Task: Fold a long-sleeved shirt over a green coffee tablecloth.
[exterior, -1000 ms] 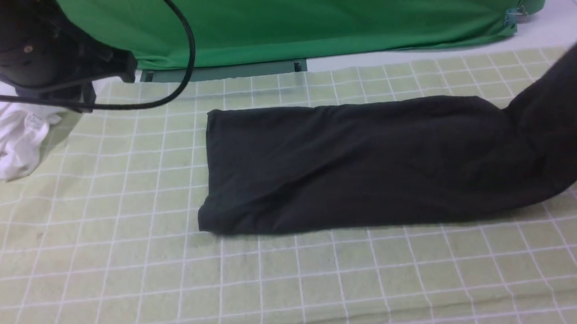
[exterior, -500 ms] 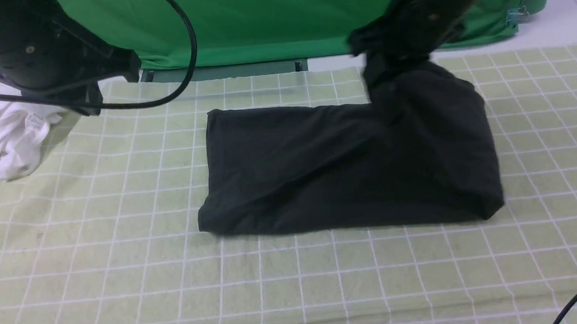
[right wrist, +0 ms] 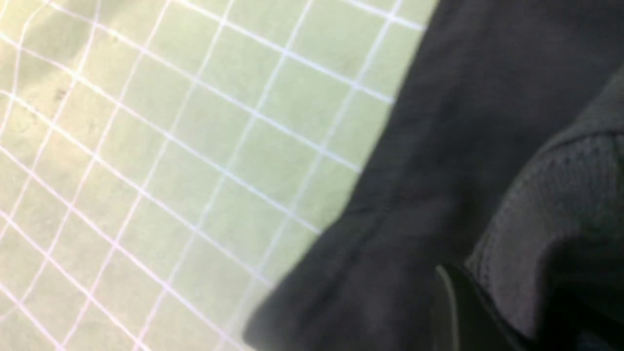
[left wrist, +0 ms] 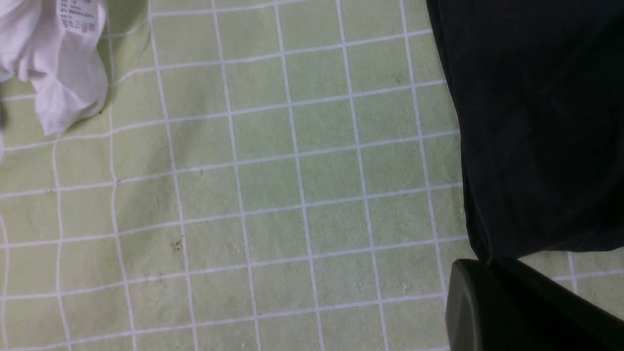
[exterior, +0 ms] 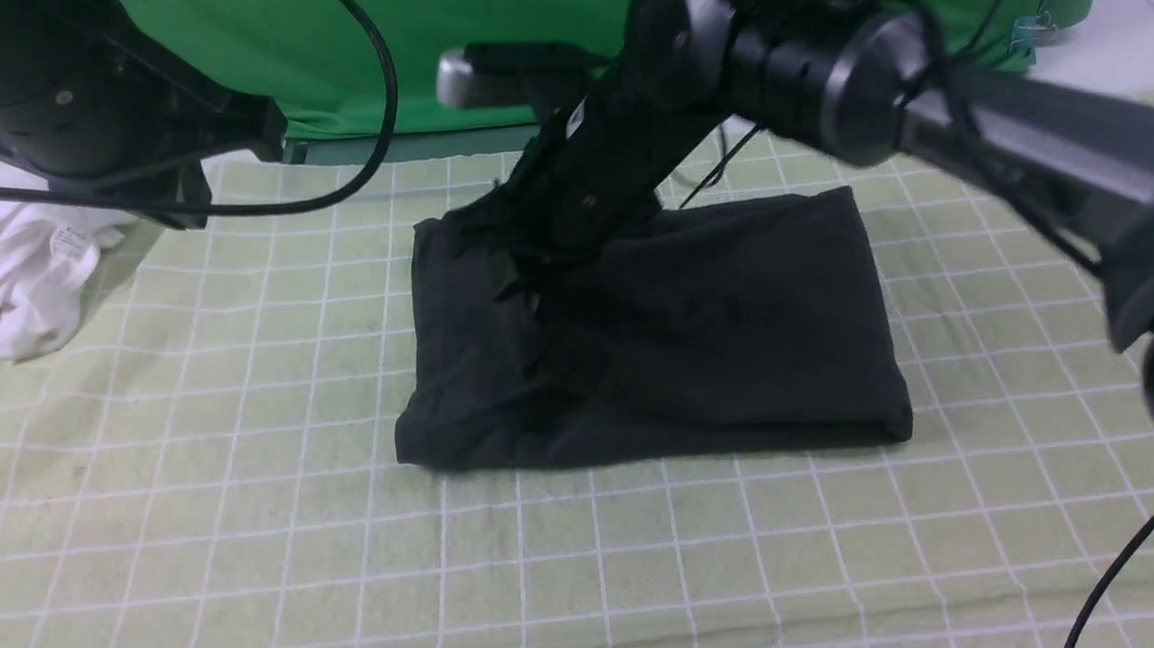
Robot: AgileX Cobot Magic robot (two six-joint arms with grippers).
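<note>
Front view: the long-sleeved shirt (exterior: 737, 324) lies folded into a black rectangle at the middle of the green coffee tablecloth (exterior: 250, 544). The right gripper (exterior: 523, 267) reaches down at the shirt's 10 o'clock part, jaws nearly together, pinching a raised bunch of its fabric. The left gripper (left wrist: 492, 292), jaws together and empty, hangs above the cloth off the shirt's 9 o'clock edge; a white garment (exterior: 13, 268) lies farther that way
</note>
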